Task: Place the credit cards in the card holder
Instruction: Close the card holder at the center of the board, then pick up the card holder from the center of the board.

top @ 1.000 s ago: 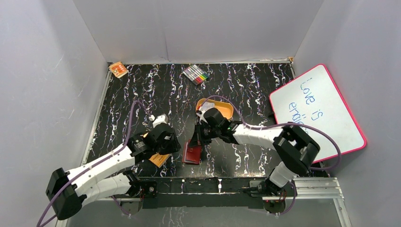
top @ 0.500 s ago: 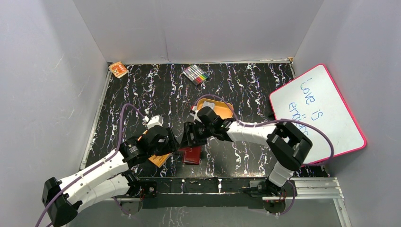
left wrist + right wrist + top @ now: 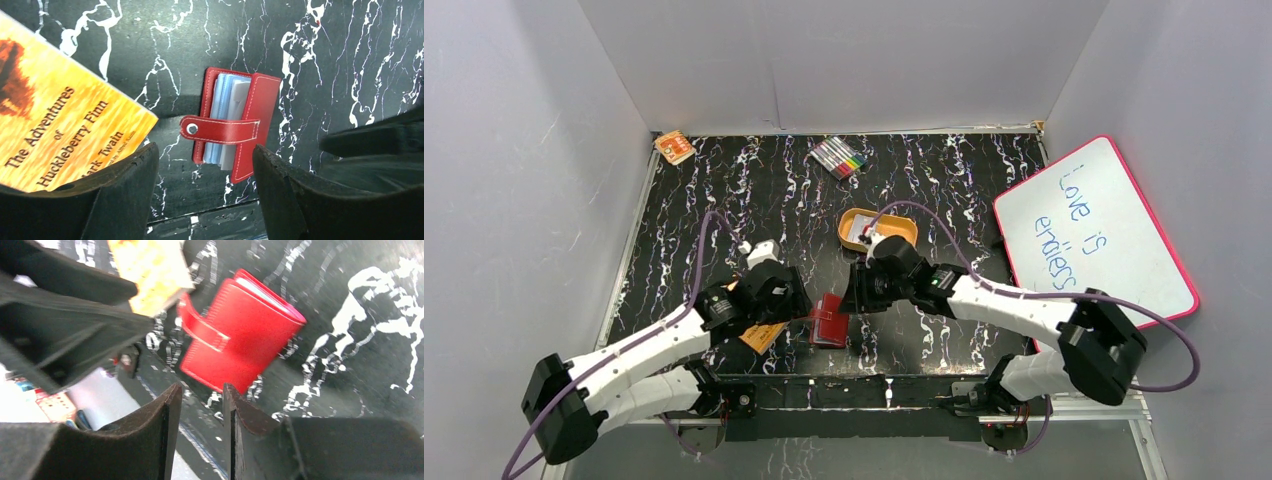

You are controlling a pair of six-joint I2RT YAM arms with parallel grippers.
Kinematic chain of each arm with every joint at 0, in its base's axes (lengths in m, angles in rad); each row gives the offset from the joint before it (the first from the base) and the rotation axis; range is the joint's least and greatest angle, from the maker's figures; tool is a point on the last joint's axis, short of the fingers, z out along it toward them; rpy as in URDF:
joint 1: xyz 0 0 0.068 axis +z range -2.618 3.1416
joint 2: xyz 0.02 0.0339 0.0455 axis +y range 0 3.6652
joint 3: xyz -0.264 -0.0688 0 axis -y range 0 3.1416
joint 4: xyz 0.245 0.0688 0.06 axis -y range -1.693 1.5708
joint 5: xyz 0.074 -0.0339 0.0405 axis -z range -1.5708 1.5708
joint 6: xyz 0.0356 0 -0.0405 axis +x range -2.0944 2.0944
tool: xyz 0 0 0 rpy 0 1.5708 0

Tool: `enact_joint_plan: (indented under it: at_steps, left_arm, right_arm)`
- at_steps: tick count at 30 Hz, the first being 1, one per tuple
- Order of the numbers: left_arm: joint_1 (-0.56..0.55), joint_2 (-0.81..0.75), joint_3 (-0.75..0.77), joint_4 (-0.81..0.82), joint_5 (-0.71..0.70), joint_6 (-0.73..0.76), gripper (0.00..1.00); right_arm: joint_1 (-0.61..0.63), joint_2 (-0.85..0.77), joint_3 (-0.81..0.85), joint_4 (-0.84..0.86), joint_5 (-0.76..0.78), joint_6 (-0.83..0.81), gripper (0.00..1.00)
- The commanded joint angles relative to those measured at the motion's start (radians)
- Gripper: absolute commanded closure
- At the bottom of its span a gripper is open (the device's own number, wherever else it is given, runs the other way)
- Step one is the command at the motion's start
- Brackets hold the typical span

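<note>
Left end effector [image 3: 205, 192]: its two dark fingers [image 3: 125, 195] stand wide apart, with nothing between them, poised over the black white-veined bench [image 3: 310, 65]. Right end effector [image 3: 202, 432]: fingers [image 3: 150, 440] separated by a narrow gap, likewise gripping nothing. In the top view the two end effectors face each other from either side of the card holder [image 3: 829, 320], which lies flat on the bench near its front edge and is touched by neither. The red card holder [image 3: 232, 122] is folded over, its snap tab [image 3: 220, 130] sticking out loose past the cover's open edge. Pale bluish and whitish leaves [image 3: 231, 117] show between the covers; whether they are pockets or cards cannot be told. Just beside it, on the left arm's side and apart from it, lies an orange booklet [image 3: 60, 115] titled "The Adventures of Huckleberry Finn". Farther back stand an orange oval tin [image 3: 877, 228], a set of coloured markers [image 3: 839, 157] and a small orange box [image 3: 674, 147]. A pink-framed whiteboard [image 3: 1094, 240] leans at the right.
</note>
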Motion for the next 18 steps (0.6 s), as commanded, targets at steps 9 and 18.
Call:
enact_joint_plan:
  at_steps: [9, 18]
  left_arm:
    - [-0.002, 0.279, 0.109, 0.093, 0.063, 0.097, 0.33]
    - [-0.002, 0.448, 0.101, 0.089, 0.046, 0.098, 0.40]
  right_arm:
    - [-0.001, 0.236, -0.024, 0.116, -0.007, 0.082, 0.53]
    - [-0.001, 0.219, -0.028, 0.031, 0.032, 0.075, 0.46]
